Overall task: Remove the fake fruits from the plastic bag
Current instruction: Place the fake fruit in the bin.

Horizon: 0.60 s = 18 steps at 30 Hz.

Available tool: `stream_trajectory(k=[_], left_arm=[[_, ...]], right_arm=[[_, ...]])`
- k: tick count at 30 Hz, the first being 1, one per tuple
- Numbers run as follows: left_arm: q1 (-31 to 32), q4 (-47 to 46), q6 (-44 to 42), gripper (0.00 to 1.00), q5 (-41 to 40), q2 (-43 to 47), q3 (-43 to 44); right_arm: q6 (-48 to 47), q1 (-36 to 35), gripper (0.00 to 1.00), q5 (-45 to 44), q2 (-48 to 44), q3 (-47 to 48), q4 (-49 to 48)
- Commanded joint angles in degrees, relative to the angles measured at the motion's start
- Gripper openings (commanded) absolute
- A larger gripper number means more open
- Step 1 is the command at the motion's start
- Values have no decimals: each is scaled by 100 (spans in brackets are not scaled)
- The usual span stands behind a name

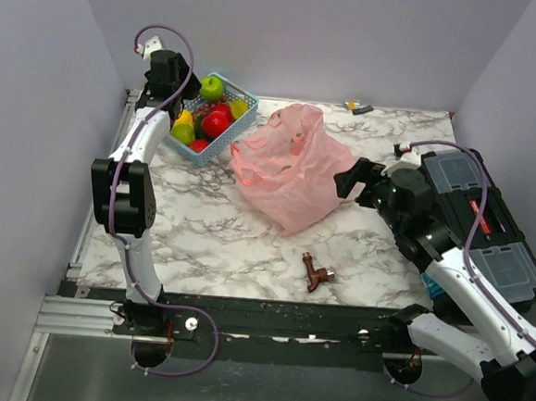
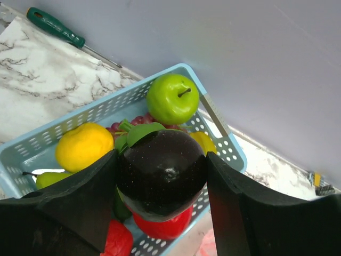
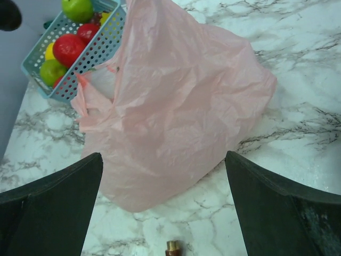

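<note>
Marbled counter [image 1: 227, 244] carries the crinkly pink plastic bag [image 1: 289, 170] just left of the right claw [image 1: 355, 179], the nearer arm, jaws spread toward it. Left claw [image 2: 162, 176] pinches a dark glossy toy fruit [image 2: 160, 168] above the light blue lattice basket [image 2: 32, 146].

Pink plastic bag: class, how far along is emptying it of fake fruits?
Done: glossy toy fruits, including a green apple, lie in the light blue lattice basket. In hand: the left gripper holds a dark glossy fruit above it. Left: the open right gripper faces the crinkly pink bag, contents unseen.
</note>
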State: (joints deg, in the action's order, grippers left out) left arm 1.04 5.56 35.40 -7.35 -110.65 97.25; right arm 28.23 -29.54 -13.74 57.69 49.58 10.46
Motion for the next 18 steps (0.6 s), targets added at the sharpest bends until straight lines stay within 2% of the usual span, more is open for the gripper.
stream_trajectory(k=[1, 4, 9, 10, 11, 16, 18], left_arm=[[-157, 284, 219, 20, 142, -643, 840], [-225, 584, 211, 45, 234, -919, 1232], [-231, 968, 168, 79, 393, -728, 1290], [-233, 1153, 203, 94, 338, -661, 1300], [-237, 1386, 241, 99, 286, -586, 1359], [-295, 2230, 345, 99, 239, -70, 1601], [-297, 2363, 389, 99, 456, 292, 1444]], right_arm=[[-13, -23, 100, 431, -753, -212, 685], [-32, -21, 100, 367, -1282, -225, 919], [-144, -21, 100, 206, -1714, -257, 1146], [-177, -23, 100, 155, -1726, -240, 1207], [-206, -25, 100, 110, -1714, -203, 1266], [-308, -25, 100, 37, -1755, -29, 1406], [-322, -23, 100, 41, -1817, 4, 1419]])
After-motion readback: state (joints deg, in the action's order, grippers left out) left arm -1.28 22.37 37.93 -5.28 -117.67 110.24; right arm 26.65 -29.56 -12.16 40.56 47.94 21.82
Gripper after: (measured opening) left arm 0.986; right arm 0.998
